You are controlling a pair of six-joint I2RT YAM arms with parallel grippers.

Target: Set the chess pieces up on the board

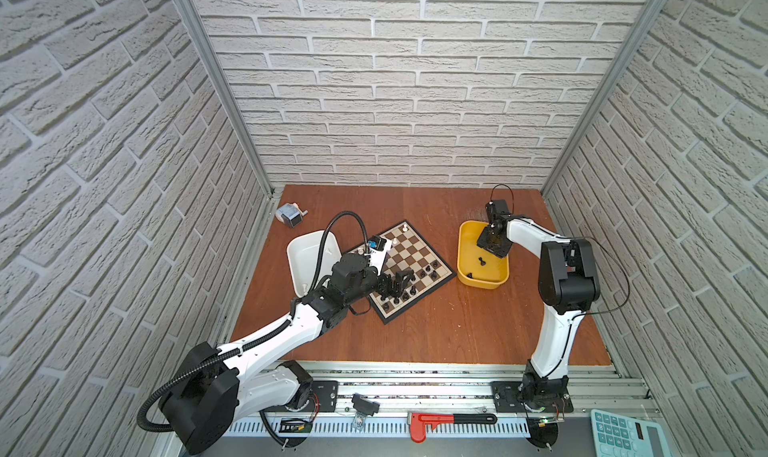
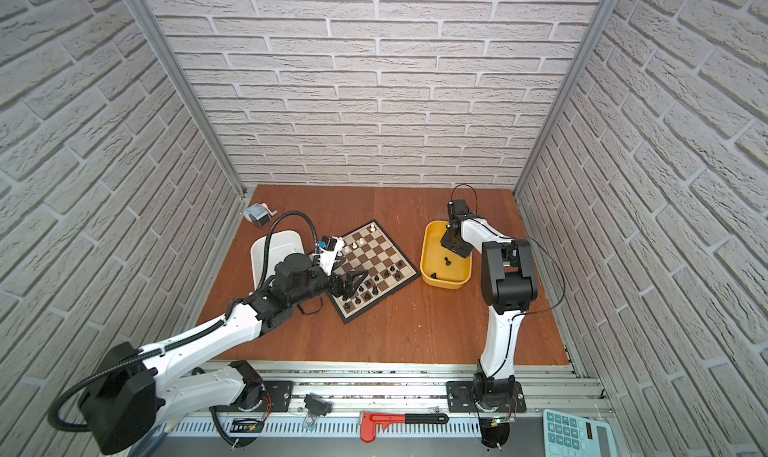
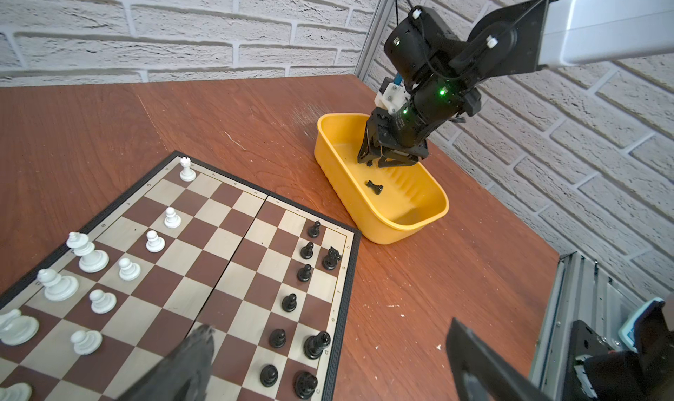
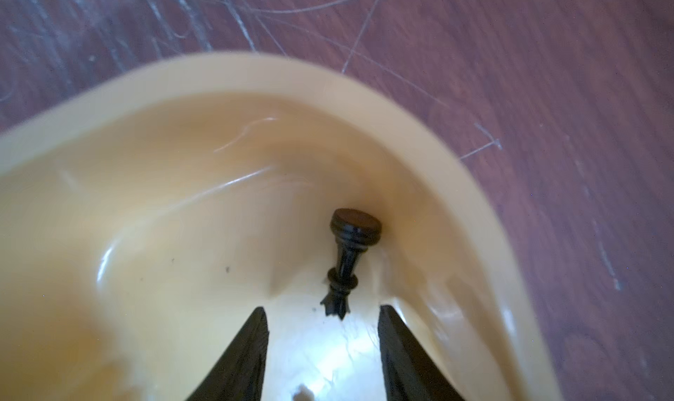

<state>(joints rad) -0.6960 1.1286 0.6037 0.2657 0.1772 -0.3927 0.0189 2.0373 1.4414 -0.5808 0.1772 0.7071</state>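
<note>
The board (image 1: 409, 255) (image 2: 374, 255) (image 3: 204, 271) lies at an angle mid-table. White chess pieces (image 3: 87, 253) stand along one side and black ones (image 3: 306, 250) along the opposite side. My left gripper (image 3: 328, 326) (image 1: 399, 280) hovers wide open over the board's black-piece edge and holds nothing. My right gripper (image 4: 324, 309) (image 3: 375, 162) is down inside the yellow tub (image 1: 463, 243) (image 4: 255, 74), open. A black queen (image 4: 350, 264) lies on its side in the tub's corner, just ahead of the fingertips and not between them. A black piece (image 3: 375, 187) (image 1: 481, 261) also lies in the tub.
A white tub (image 1: 303, 263) sits left of the board, partly under my left arm. A grey sharpener (image 1: 289, 214) stands at the back left. Brick walls close three sides. A red tool (image 1: 449, 419) and a calculator (image 1: 623, 434) lie on the front rail.
</note>
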